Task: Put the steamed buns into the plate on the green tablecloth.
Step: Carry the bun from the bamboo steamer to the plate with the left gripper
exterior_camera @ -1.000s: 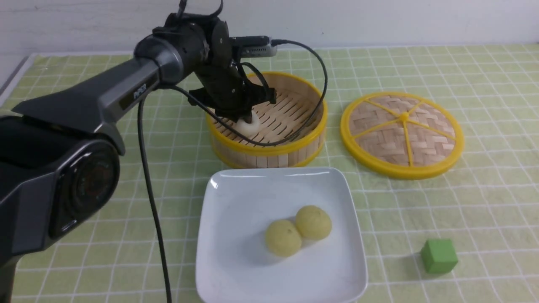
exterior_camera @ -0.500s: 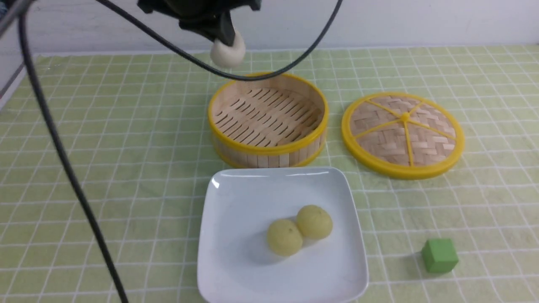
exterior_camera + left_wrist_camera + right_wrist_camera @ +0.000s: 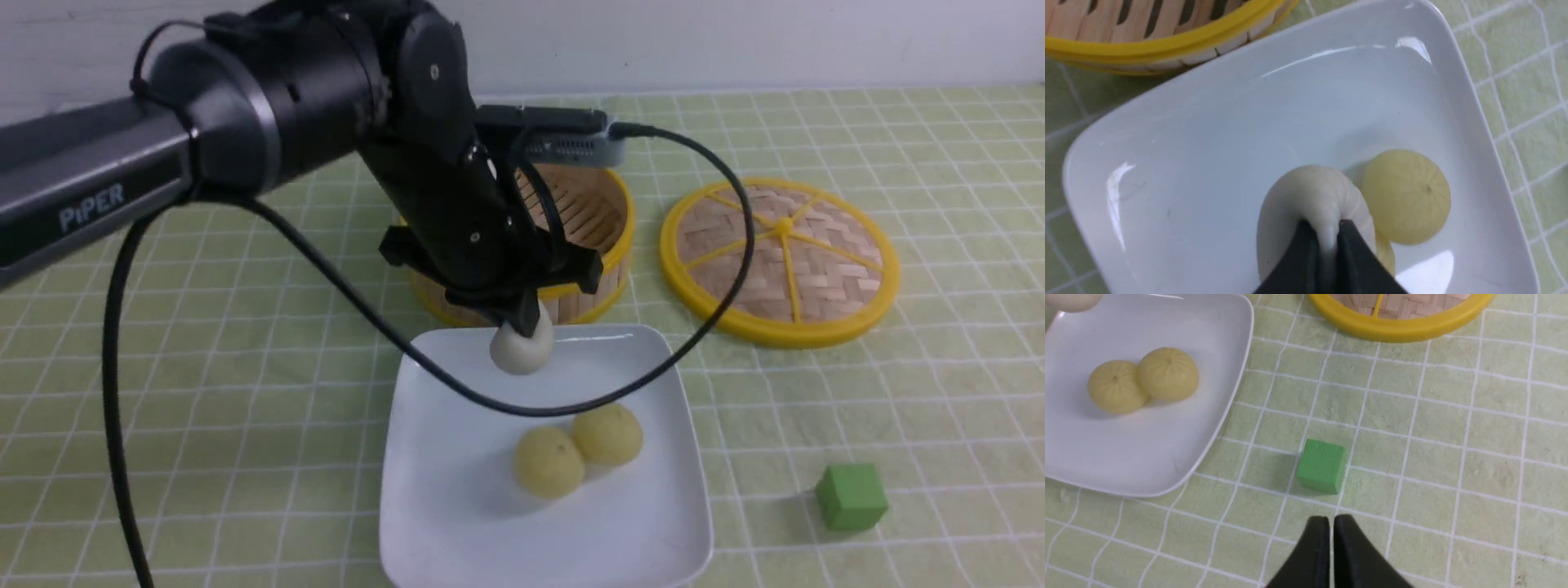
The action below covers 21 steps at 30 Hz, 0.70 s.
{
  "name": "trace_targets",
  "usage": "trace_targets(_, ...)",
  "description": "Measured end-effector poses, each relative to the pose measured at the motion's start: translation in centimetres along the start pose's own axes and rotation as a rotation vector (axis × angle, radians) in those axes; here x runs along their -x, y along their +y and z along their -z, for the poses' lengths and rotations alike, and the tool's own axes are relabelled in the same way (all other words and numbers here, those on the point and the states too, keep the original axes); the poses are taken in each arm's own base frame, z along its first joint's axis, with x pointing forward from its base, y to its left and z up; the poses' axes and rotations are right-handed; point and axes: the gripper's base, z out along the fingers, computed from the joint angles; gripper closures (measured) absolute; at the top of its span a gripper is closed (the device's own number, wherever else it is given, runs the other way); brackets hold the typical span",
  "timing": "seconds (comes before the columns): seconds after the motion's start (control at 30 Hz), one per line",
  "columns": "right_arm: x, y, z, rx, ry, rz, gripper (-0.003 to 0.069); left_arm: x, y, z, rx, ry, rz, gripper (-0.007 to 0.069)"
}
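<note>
Pinching the white bun by its top, the left gripper is closed tight on it. The bun hangs over the plate, above the side of the plate that is next to the steamer basket. The bun does not touch the plate.

One yellow bun lies inside the plate, near its middle. A second yellow bun lies inside the plate too, touching the first one.

The plate sits flat on the green tablecloth. The basket stands just behind the plate. The woven lid lies flat, behind the plate and off to its right. A green cube sits to the right of the plate, a little way off.

The right gripper shows only in its own wrist view. It is closed and empty, over the cloth to the right of the plate, close to the cube.
</note>
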Motion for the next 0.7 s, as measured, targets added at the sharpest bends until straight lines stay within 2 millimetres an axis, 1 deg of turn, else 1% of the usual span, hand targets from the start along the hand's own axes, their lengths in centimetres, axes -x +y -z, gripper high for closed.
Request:
trace_targets(0.13,0.0,0.0,0.0,0.000,0.000,0.000,0.0619,-0.7,0.5,-1.6,0.016,-0.006,0.039,0.0588)
trace_targets(0.17,0.0,0.0,0.0,0.000,0.000,0.000,0.0619,-0.7,0.5,-1.6,0.016,-0.005,0.039,0.0588)
trace_targets(0.2,0.0,0.0,0.0,0.000,0.000,-0.001,0.0620,-1.0,0.7,-2.8,0.025,0.018,0.057,0.0583)
trace_targets(0.23,0.0,0.0,0.0,0.000,0.000,-0.001,0.0620,-1.1,0.8,-3.0,0.026,0.022,0.061,0.0581)
trace_targets(0.27,0.0,0.0,0.0,0.001,0.000,-0.002,0.0620,-1.4,1.0,-4.2,0.035,0.048,0.070,0.0568)
trace_targets(0.3,0.0,0.0,0.0,0.002,0.000,-0.002,0.0618,-1.4,1.0,-4.4,0.036,0.052,0.071,0.0566)
trace_targets(0.37,-0.1,0.2,0.1,0.014,0.004,-0.009,0.0618,-1.7,1.3,-5.6,0.046,0.079,0.087,0.0524)
trace_targets(0.43,-0.2,0.3,0.4,0.016,-0.002,-0.005,0.0618,-1.8,1.4,-6.0,0.052,0.086,0.093,0.0491)
trace_targets(0.47,-0.4,0.4,0.9,0.010,-0.015,0.009,0.0618,-1.8,1.5,-6.1,0.057,0.087,0.091,0.0458)
trace_targets(0.53,-0.4,0.5,1.7,-0.002,-0.037,0.028,0.0618,-1.8,1.5,-6.1,0.065,0.086,0.085,0.0415)
trace_targets(0.57,-0.5,0.7,3.0,-0.024,-0.077,0.057,0.0618,-1.8,1.6,-6.1,0.072,0.086,0.079,0.0364)
trace_targets(0.6,-0.7,0.9,4.0,-0.036,-0.099,0.068,0.0618,-1.8,1.6,-6.1,0.075,0.088,0.076,0.0334)
trace_targets(0.63,-0.7,0.9,4.2,-0.039,-0.107,0.068,0.0618,-1.8,1.6,-6.1,0.076,0.090,0.076,0.0323)
trace_targets(0.67,-1.1,1.2,5.6,-0.062,-0.139,0.078,0.0618,-1.8,1.6,-6.1,0.076,0.093,0.078,0.0286)
trace_targets(0.7,-1.5,1.3,6.3,-0.073,-0.155,0.069,0.0618,-1.9,1.6,-6.1,0.077,0.095,0.078,0.0265)
